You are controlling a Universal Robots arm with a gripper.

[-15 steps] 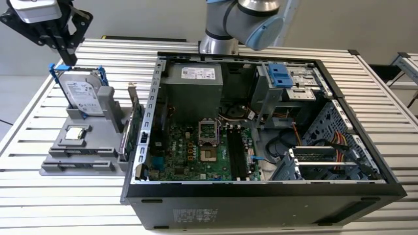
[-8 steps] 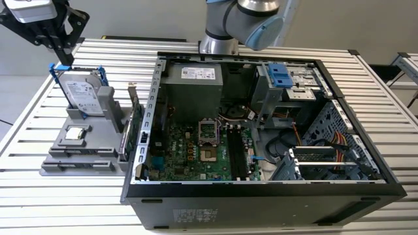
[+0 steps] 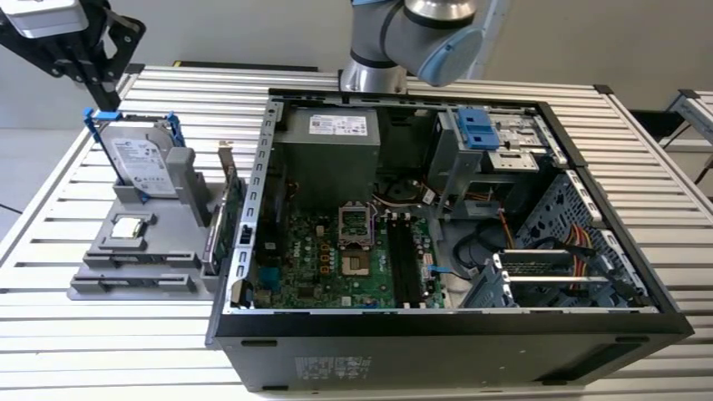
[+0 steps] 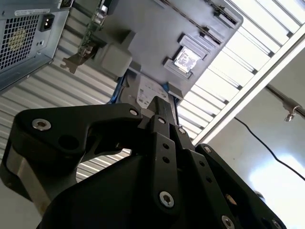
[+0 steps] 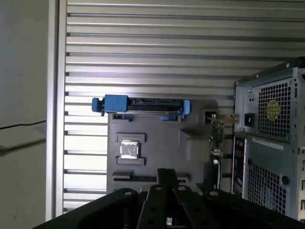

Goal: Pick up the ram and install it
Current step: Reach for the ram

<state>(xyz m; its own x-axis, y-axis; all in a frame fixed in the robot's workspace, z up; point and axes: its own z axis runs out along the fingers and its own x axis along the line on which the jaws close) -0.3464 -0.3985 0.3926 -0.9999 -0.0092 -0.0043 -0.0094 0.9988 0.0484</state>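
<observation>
While the hand (image 3: 103,77) hangs closed and empty above the bench's (image 3: 67,334) far left, the ram (image 5: 133,178) lies in the gray holder's (image 3: 100,292) near slot, a silver chip (image 5: 128,149) just beyond it, left of the open computer case (image 3: 446,342).

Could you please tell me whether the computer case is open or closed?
Open: the case lies with no panel over it, so the motherboard and power supply inside show.
</observation>
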